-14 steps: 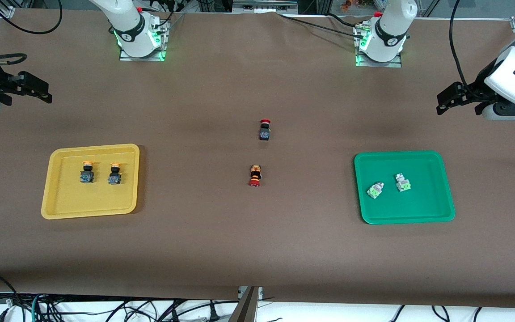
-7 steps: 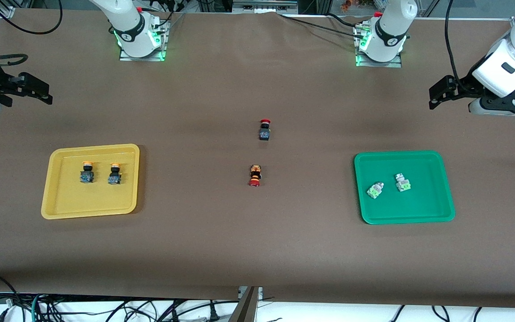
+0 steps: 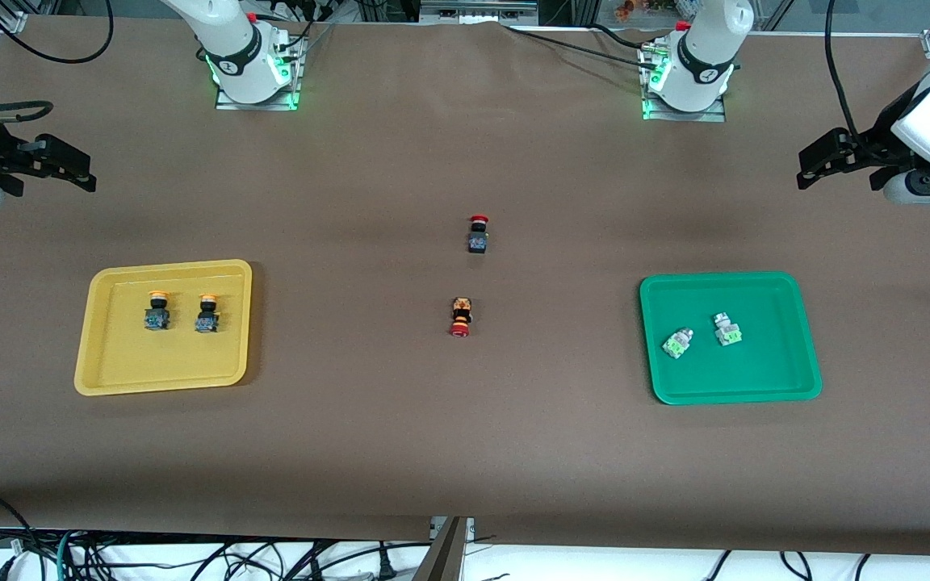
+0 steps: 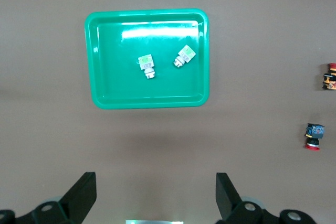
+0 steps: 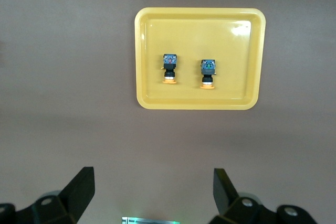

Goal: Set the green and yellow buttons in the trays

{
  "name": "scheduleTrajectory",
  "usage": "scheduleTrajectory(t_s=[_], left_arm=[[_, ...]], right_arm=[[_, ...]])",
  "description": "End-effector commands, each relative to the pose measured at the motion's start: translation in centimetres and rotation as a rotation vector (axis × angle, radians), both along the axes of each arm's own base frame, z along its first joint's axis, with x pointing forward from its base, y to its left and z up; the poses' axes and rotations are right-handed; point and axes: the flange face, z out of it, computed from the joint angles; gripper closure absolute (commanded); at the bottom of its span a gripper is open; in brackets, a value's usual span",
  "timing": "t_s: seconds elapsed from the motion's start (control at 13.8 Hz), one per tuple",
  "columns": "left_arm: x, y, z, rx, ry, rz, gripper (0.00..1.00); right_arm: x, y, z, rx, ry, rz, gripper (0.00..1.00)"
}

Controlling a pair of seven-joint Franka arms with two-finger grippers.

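Two orange-yellow capped buttons (image 3: 157,311) (image 3: 207,314) lie in the yellow tray (image 3: 162,363). Two light-green buttons (image 3: 677,343) (image 3: 726,329) lie in the green tray (image 3: 756,371). My left gripper (image 3: 820,161) is open and empty, high over bare table at the left arm's end. Its wrist view shows its open gripper (image 4: 156,192), the green tray (image 4: 121,87) and both green buttons (image 4: 147,65) (image 4: 184,56). My right gripper (image 3: 69,165) is open and empty, high over the right arm's end. Its wrist view shows its open gripper (image 5: 153,187), the yellow tray (image 5: 231,61) and both yellow buttons (image 5: 169,67) (image 5: 208,73).
A red-capped black switch (image 3: 477,234) and a red-capped switch with an orange body (image 3: 460,316) lie on the brown table between the trays. Both also show in the left wrist view, the black one (image 4: 314,136) and the orange one (image 4: 329,76). The arm bases stand along the table's back edge.
My left gripper has lifted and shifted toward the left arm's end of the table. The right gripper has hardly moved. Buttons and trays have not moved.
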Motion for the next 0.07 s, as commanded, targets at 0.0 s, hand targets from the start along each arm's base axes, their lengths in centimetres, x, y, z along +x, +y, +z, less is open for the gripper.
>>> scheduleTrajectory(t_s=[0.0], left_arm=[[0.15,-0.10,0.58,0.021,0.009,0.034,0.00]], right_arm=[[0.30,-0.06,0.60,-0.006,-0.009,0.010,0.00]])
